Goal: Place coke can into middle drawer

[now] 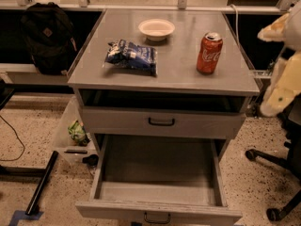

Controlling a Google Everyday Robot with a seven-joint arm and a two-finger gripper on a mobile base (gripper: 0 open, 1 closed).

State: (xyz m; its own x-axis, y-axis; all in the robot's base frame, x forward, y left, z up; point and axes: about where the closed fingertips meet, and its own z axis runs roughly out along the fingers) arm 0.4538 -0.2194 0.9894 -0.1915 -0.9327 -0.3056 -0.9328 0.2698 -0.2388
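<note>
coke can upright on tabletop, untouched.
judged light, thin-walled, slick; grip mid-body. claw at right edge, well apart; jaws open.

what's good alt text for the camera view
A red coke can stands on a grey cabinet top near a white bowl and blue snack bag, above the open, bare middle drawer. The gripper hangs at the right edge, clear of the can.

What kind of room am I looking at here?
Probably a lab or office workspace: a grey drawer cabinet, a rolling chair base, a black backpack. The robot's gripper hangs at the right edge, apart from the coke can.
</note>
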